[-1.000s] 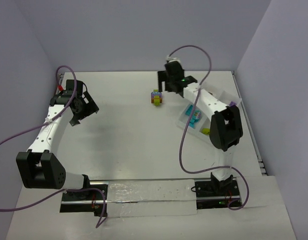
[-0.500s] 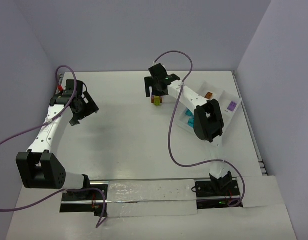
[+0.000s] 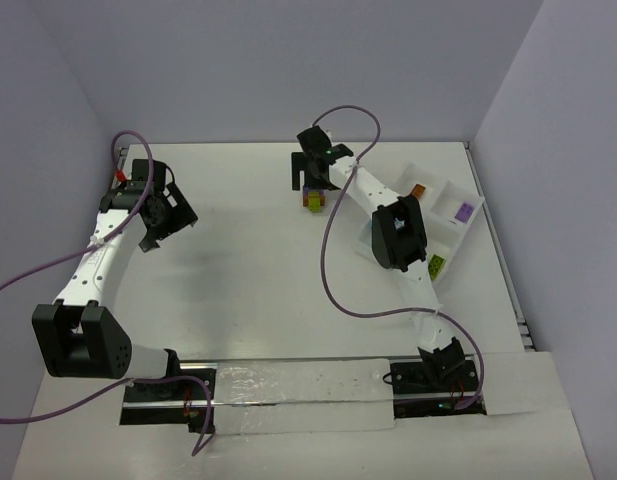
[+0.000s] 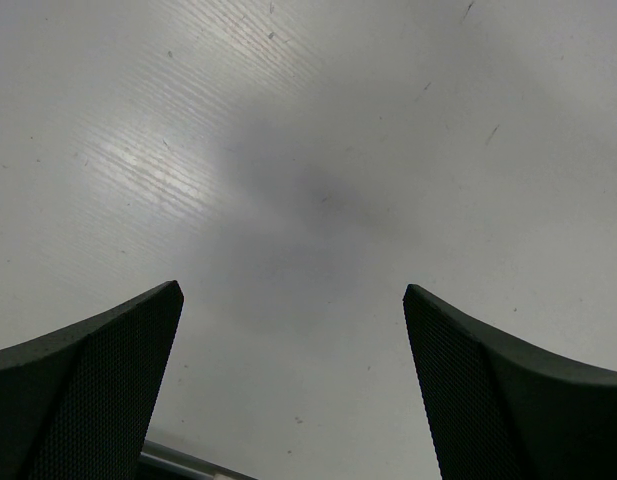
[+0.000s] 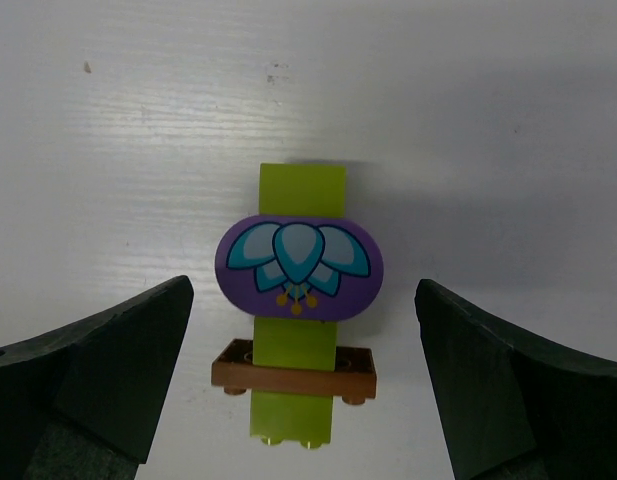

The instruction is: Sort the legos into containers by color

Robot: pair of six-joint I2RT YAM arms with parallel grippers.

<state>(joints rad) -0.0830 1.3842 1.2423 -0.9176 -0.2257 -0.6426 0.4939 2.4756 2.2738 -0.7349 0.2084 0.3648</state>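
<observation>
Lego clump (image 5: 298, 265) (lime, purple, orange) sits untouched, centred between the wide-open jaws of the empty right gripper (image 5: 303, 287).

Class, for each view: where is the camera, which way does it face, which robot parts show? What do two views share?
Top external: above, behind robot; looks down at table, tray, left arm, right arm.
Left wrist: on left end effector; faces table; open fingers show.
Right wrist: on right end effector; faces lego clump; open fingers show.
Shared: clump, top and right wrist.
</observation>
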